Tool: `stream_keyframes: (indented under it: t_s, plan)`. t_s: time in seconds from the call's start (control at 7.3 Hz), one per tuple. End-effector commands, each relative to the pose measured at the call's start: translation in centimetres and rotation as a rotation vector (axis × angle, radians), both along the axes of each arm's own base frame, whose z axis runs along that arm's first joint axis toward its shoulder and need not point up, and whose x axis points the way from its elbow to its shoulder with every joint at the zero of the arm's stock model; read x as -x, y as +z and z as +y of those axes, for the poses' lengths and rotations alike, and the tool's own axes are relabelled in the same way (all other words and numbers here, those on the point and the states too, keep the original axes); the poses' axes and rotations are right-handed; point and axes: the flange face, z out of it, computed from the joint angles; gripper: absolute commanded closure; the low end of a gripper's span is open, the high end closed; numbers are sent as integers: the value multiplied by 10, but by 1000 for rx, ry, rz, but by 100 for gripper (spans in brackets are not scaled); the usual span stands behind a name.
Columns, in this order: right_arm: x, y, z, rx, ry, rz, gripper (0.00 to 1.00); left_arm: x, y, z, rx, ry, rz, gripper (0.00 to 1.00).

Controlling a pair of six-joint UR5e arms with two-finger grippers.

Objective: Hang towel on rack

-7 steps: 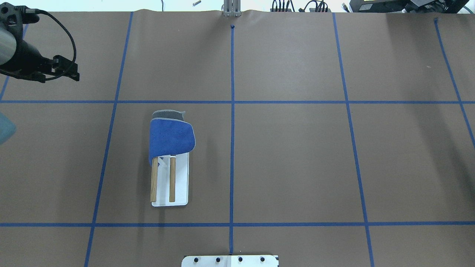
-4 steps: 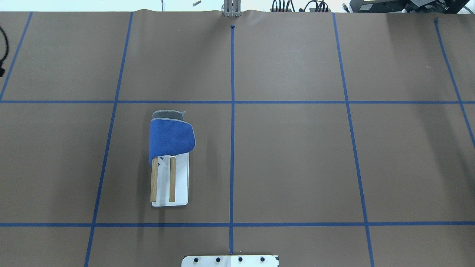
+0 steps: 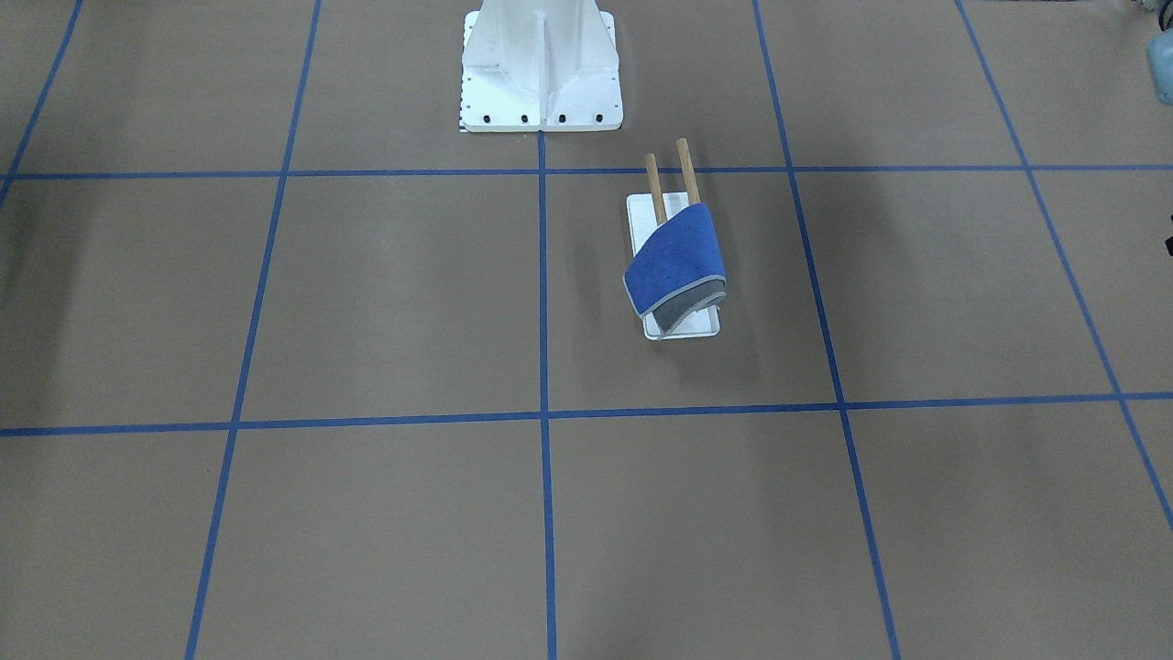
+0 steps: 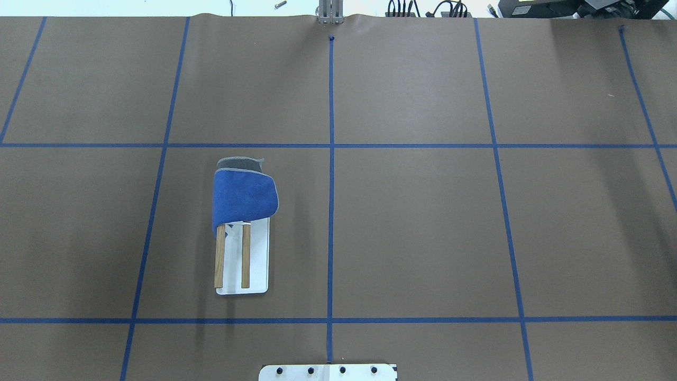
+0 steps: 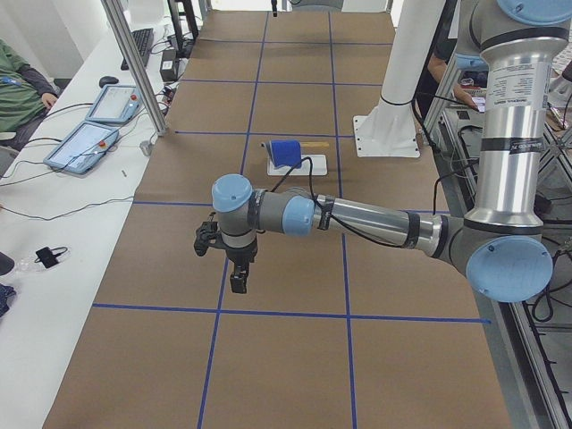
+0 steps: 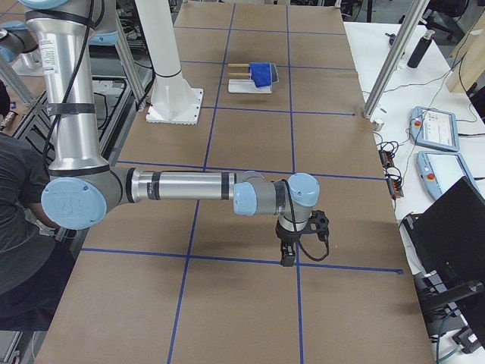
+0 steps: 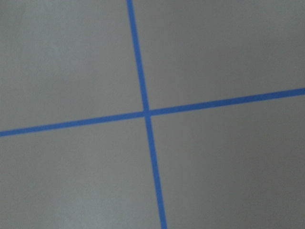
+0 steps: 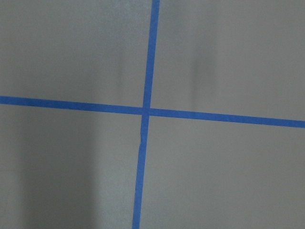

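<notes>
Blue tape lines [image 4: 331, 145] grid your brown table cover [image 4: 423, 238]; beyond its far edge, your two teach pendants [image 5: 82, 147] lie side by side on the white bench [image 5: 85, 192].

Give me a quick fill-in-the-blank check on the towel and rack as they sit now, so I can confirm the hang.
1. The towel is draped over ____ wooden rods.
2. The rack has a flat base that is ____ in colour.
3. The towel's top face is blue; the underside showing at its far edge is ____.
Missing words: two; white; grey.
</notes>
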Motion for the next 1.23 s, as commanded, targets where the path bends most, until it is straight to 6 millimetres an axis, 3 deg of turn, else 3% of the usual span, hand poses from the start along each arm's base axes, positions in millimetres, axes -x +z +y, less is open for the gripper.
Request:
stream_keyframes:
  t_s: [0.0, 0.14, 0.41, 0.68, 1.1]
  plan:
    - [0, -2, -1, -3, 0, 0, 0, 40, 17, 24, 54, -84, 116, 2]
    - [0, -4, -2, -5, 2, -2, 0, 43, 20, 29, 58, -89, 114, 2]
    - [0, -8, -2, -14, 2, -5, 0, 58, 2, 31, 20, -119, 119, 2]
    - [1, -10, -3, -17, 1, -6, 0, 59, -7, 28, -49, -118, 121, 2]
    - [2, -11, -3, -20, 0, -8, 0, 59, 6, 34, -40, -122, 112, 2]
